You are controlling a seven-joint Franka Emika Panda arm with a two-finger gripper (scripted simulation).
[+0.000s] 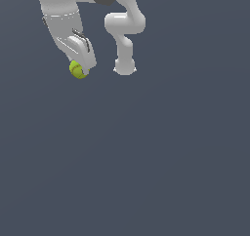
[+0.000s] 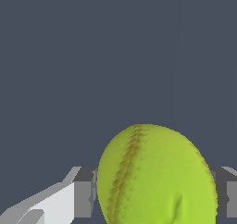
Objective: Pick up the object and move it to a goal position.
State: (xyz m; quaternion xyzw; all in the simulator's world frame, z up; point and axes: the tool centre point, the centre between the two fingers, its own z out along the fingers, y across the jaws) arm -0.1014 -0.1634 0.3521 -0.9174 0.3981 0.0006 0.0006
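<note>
**Ball held at the gripper's tip**

At about ten o'clock in the exterior view, the white Panda arm (image 1: 63,20) slants down from the upper edge, and its gripper (image 1: 82,70) ends on a small yellow-green ball (image 1: 77,69). The ball sits at the very tip of the gripper, partly covered by the white finger (image 1: 88,57) on the side toward the exterior view's right. Toward two o'clock from the ball, well apart from it, the arm's base column (image 1: 125,59) stands on the plain dark grey floor (image 1: 146,171).

The wrist view shows the ball (image 2: 157,177) large and close, with a darker stitched seam running along it. A grey pad (image 2: 84,195) presses against one side of it and a second pad (image 2: 227,190) meets the opposite side, so the jaws are closed to the ball's width and grip it between them. Whether the ball touches the floor cannot be told.
</note>
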